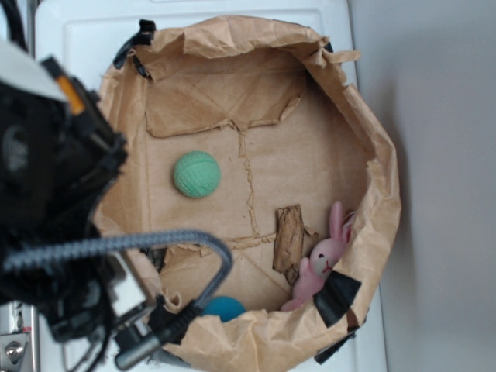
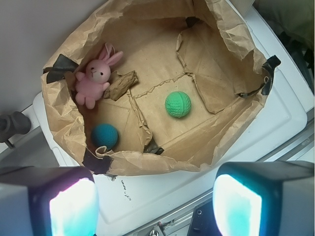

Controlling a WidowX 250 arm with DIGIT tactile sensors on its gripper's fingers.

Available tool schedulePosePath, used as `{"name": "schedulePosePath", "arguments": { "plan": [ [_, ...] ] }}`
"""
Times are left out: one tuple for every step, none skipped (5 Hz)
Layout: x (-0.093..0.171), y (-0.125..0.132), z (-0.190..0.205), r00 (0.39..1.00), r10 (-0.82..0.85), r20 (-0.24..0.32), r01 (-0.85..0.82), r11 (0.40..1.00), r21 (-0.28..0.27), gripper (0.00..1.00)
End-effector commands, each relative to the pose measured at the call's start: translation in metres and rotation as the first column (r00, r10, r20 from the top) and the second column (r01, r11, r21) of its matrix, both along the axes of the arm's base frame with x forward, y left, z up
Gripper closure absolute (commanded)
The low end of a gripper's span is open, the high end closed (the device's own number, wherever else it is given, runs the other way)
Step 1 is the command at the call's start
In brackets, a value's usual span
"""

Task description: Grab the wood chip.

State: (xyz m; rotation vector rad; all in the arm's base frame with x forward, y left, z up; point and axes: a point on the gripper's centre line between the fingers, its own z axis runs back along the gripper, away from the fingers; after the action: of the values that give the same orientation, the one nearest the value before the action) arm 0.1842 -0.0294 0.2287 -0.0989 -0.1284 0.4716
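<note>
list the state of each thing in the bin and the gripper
wood chip: lying flat, ungrasped, beside the bunny
pink bunny: lying against the paper wall
green ball: resting free on the floor
blue ball: resting in a corner
gripper: open, empty, outside the bin

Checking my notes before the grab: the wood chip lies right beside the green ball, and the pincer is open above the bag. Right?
Not quite. The wood chip lies beside the pink bunny, well apart from the green ball, as the wrist view shows. The rest holds: the pincer is open above the bag.
</note>
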Motion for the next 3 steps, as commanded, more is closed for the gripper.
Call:
{"name": "schedulePosePath", "arguments": {
  "plan": [
    [0.044,0.022,-0.050,0.980,0.182,0.077,-0.180,0.983,-0.029,0.00],
    [0.049,0.025,-0.076,0.970,0.229,0.084,-0.226,0.973,-0.041,0.00],
    [0.053,0.020,-0.104,0.953,0.296,0.063,-0.295,0.955,-0.015,0.00]
  ]
}}
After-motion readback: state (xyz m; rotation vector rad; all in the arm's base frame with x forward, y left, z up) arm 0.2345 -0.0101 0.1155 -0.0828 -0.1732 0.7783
